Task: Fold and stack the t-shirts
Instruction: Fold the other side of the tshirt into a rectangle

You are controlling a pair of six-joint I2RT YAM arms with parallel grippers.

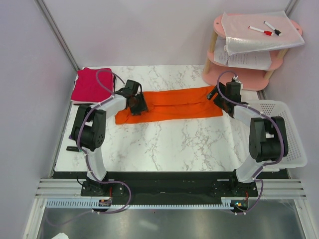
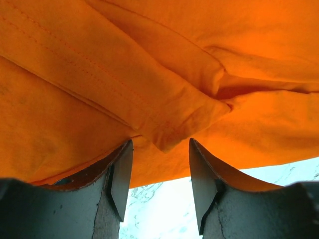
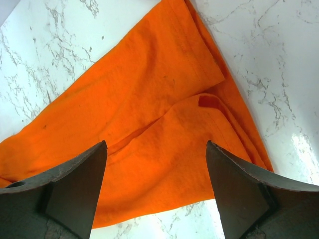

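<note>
1. My left gripper (image 2: pixel 160 143) is at the left end of the orange t-shirt (image 1: pixel 172 104). Its jaws are about half apart. A fold of the cloth hangs right at my fingertips (image 2: pixel 124 169), and marble shows through the gap below it, so I have nothing pinched.
2. My right gripper (image 3: pixel 155 144) hovers over the same shirt's right end with its jaws spread wide, holding nothing.
3. The orange t-shirt lies flat on the marble table (image 1: pixel 164 144) as a long band, folded lengthwise and running left to right between my two grippers.
4. The magenta t-shirt (image 1: pixel 90 84) lies folded at the table's far left corner, near my left gripper.
5. A white basket (image 1: pixel 291 149) sits at the table's right edge, beside my right arm.
</note>
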